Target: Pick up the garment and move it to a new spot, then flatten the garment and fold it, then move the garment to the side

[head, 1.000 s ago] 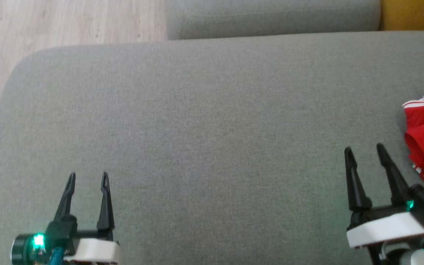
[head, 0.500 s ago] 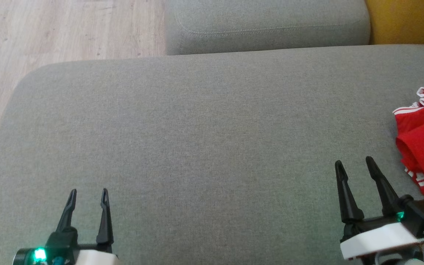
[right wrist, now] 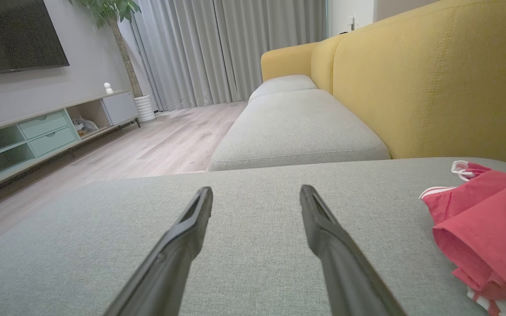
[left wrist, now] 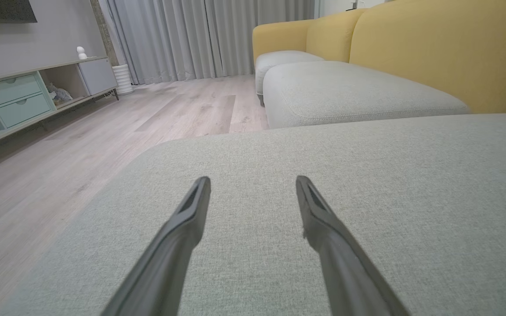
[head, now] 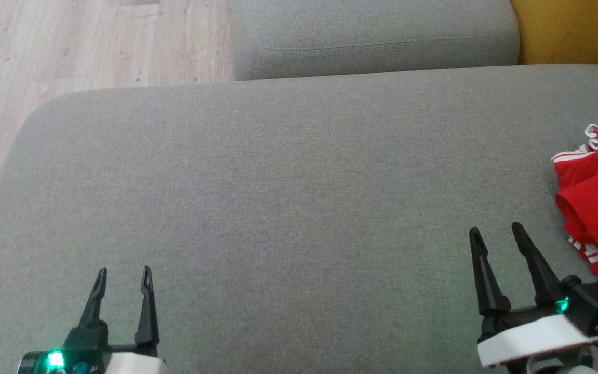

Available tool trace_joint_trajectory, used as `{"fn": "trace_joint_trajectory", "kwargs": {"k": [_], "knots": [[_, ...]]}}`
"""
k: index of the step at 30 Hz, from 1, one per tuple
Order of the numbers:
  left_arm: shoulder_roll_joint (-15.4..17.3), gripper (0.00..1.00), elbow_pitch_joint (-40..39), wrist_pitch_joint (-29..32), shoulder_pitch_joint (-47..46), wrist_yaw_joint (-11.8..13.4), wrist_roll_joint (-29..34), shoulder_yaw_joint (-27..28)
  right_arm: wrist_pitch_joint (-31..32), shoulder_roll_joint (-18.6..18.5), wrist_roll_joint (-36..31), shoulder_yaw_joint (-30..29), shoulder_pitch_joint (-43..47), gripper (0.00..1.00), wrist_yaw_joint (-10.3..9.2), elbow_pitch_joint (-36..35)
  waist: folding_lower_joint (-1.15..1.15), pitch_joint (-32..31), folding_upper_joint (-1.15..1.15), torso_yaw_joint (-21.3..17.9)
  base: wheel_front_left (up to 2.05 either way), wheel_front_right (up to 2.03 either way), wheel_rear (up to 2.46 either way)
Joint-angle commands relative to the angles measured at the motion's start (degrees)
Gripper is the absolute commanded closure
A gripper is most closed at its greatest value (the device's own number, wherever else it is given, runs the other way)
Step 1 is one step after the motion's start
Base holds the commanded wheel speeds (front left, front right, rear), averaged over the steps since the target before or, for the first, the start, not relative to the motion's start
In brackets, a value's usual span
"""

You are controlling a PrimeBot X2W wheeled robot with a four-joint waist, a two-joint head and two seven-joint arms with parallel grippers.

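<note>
Only the camera shifts: left gripper (head: pixel 124 270) and right gripper (head: pixel 494 228) hang wide open and empty, garment (head: pixel 597 202) bunched at the cushion's (head: pixel 278 182) right edge, so no task change.

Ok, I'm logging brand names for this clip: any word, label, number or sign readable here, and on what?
None can be read. The red garment bears white stripes but no visible lettering; the grey cushion, the yellow sofa back and the dark TV screen carry no marks.
</note>
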Motion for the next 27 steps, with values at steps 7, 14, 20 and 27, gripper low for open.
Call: {"fn": "trace_joint_trajectory", "kwargs": {"k": [7,14,20,27], "knots": [[-1.14,1.0,2.61,0.37,0.42,-0.18,-0.53,-0.28,-0.03,0.01,0.81,0.37,0.12,1.0,0.0,3.42,0.0,-0.03,0.0,-0.03,0.0,0.0,0.0],[-1.75,1.0,2.47,1.42,-0.05,-1.31,-4.79,0.99,0.11,-0.37,5.84,0.24,-0.77,1.0,0.0,4.36,0.0,-0.08,0.0,-0.02,0.0,0.0,0.0],[-2.28,1.0,2.53,2.32,-0.54,-2.34,-8.39,2.09,0.25,-0.65,10.05,0.13,-1.64,1.0,0.0,5.3,0.0,-0.12,0.0,-0.01,0.0,0.0,0.0],[-2.91,1.0,2.57,3.38,-1.11,-3.54,-12.58,3.38,0.45,-0.91,14.91,-0.06,-2.58,1.0,-0.01,6.31,0.0,-0.16,0.0,0.01,0.0,0.0,0.0]]}}
